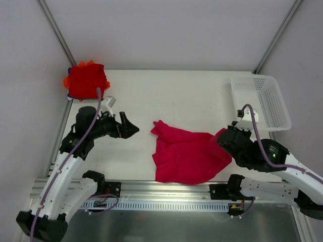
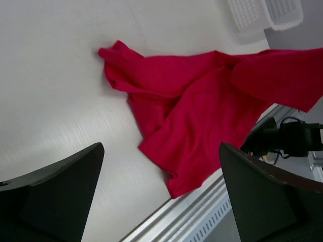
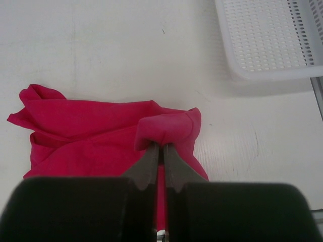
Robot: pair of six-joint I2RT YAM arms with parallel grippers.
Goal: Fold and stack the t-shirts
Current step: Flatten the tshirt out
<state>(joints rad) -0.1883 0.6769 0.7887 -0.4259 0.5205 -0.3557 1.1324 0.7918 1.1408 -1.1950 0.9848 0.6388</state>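
Item: crumpled crimson-pink cloth t-shirt (image 1: 184, 156), lying not yet folded near the front edge of the white table (image 1: 176, 96).
Right gripper (image 3: 161, 147): pinched tight on the shirt's right-hand fold.
Left gripper (image 1: 130, 129): jaws wide, empty, just beside the shirt.
Risk: the thin pinch may slip, or a one-sided pull may bunch the cloth over the edge.

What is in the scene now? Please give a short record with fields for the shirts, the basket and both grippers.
crimson-pink t-shirt: crumpled, between the two arms
folded stack: red on orange, far left
white basket: far right
left gripper: open, left of the t-shirt, not touching
right gripper: shut on a fold at the t-shirt's right edge
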